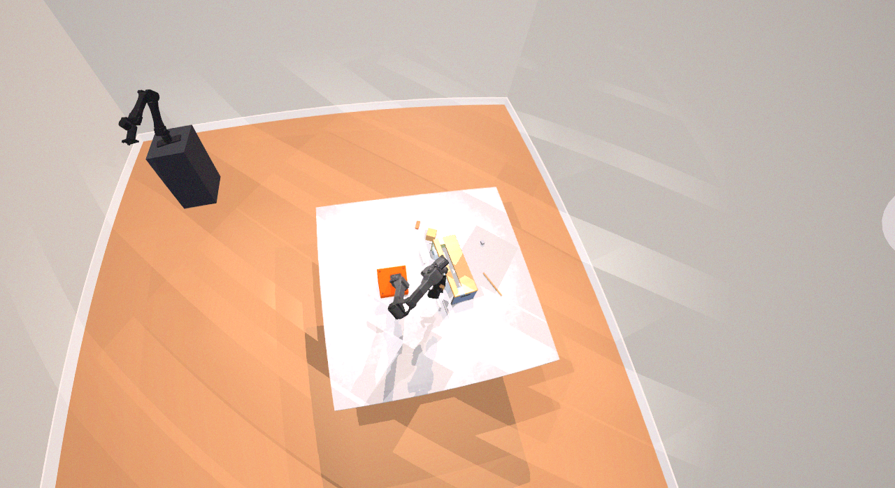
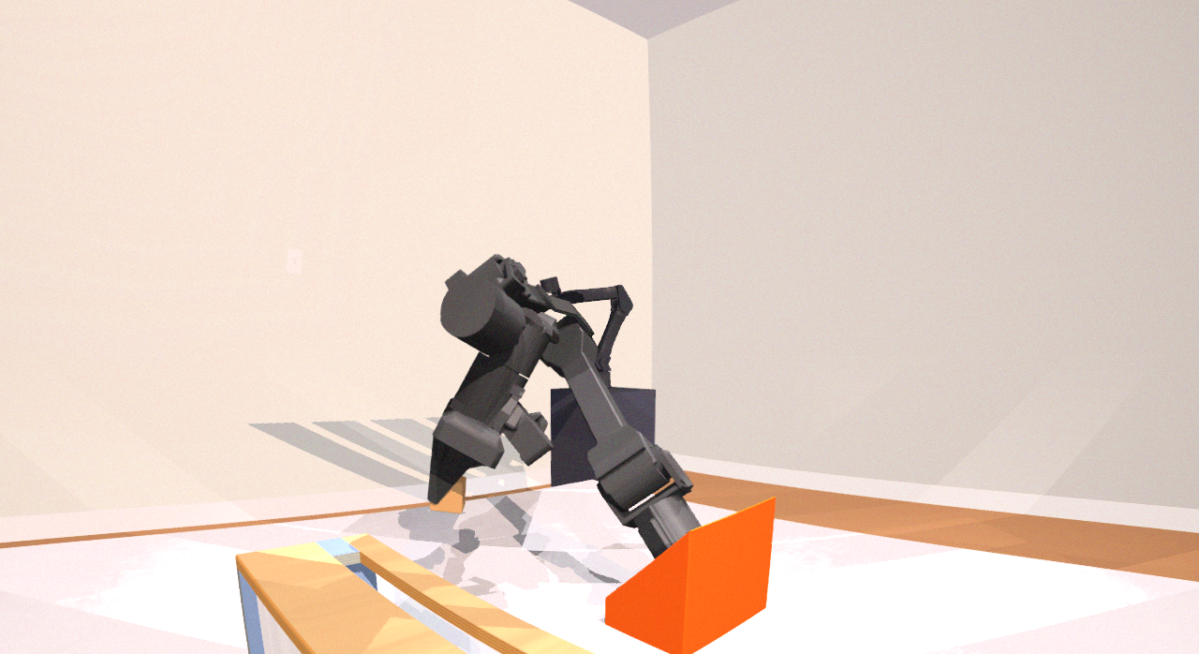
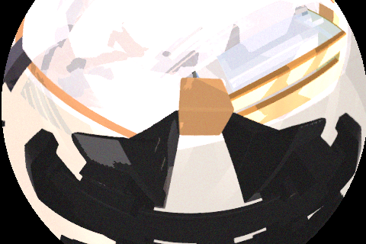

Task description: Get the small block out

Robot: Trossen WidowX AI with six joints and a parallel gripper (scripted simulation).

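My gripper [image 2: 448,493] [image 3: 200,113] is shut on the small tan block [image 2: 453,497] [image 3: 203,103]. It holds the block in the air above the white table [image 1: 450,354] [image 2: 838,583], beside the box. The clear-fronted box [image 1: 455,260] [image 2: 310,591] [image 3: 285,76] has a pale wooden top and a blue end. In the overhead view the arm [image 1: 419,291] reaches up from its orange base [image 1: 384,278] [image 2: 703,574] to the box's near side, and it hides the block there.
On the table lie a small yellow cube [image 1: 431,234], a small orange piece [image 1: 417,224] and a thin wooden stick [image 1: 491,283]. A dark pedestal [image 1: 183,166] with a second arm stands far off on the floor.
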